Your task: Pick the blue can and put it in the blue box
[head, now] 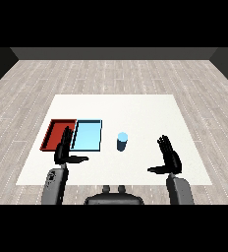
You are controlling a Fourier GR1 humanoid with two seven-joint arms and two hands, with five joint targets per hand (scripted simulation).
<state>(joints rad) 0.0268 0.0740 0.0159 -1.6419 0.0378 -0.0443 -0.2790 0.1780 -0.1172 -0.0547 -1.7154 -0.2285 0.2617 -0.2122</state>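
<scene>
Head view: blue can (pixel 122 141) upright, left of open right hand (pixel 169 158).

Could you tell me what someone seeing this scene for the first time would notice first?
Probably the two shallow trays lying side by side at the white table's left: the red tray and, to its right, the light blue tray. Next, the small blue cylindrical can standing upright alone right of the blue tray. Nearer the viewer, the open black left hand and right hand hold nothing.
</scene>
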